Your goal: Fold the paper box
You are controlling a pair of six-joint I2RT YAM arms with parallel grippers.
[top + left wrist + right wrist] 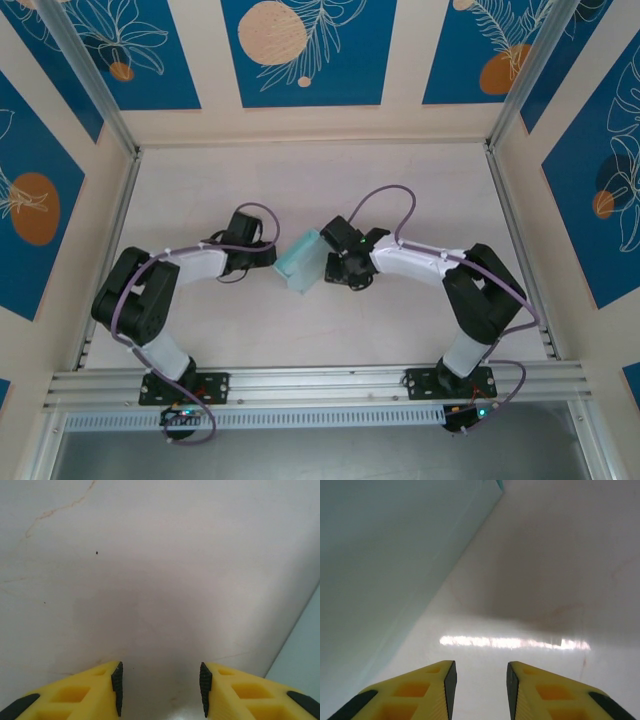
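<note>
The pale light-blue paper box (pixel 301 262) stands folded up as a small box on the table between my two grippers. My left gripper (pixel 268 255) is just left of it, open, with bare table between its fingers (pixel 117 680); a strip of the box (pixel 306 645) shows at the right edge of the left wrist view. My right gripper (pixel 330 266) is close against the box's right side. In the right wrist view the box wall (pixel 380 560) fills the left, beside the open right gripper (pixel 480 674), which holds nothing.
The pale table (pixel 320 190) is walled in by blue-and-cream patterned panels (pixel 300 50) and metal frame posts (pixel 90 80). An aluminium rail (pixel 320 385) with both arm bases runs along the near edge. Purple cables (pixel 385 200) loop over each arm.
</note>
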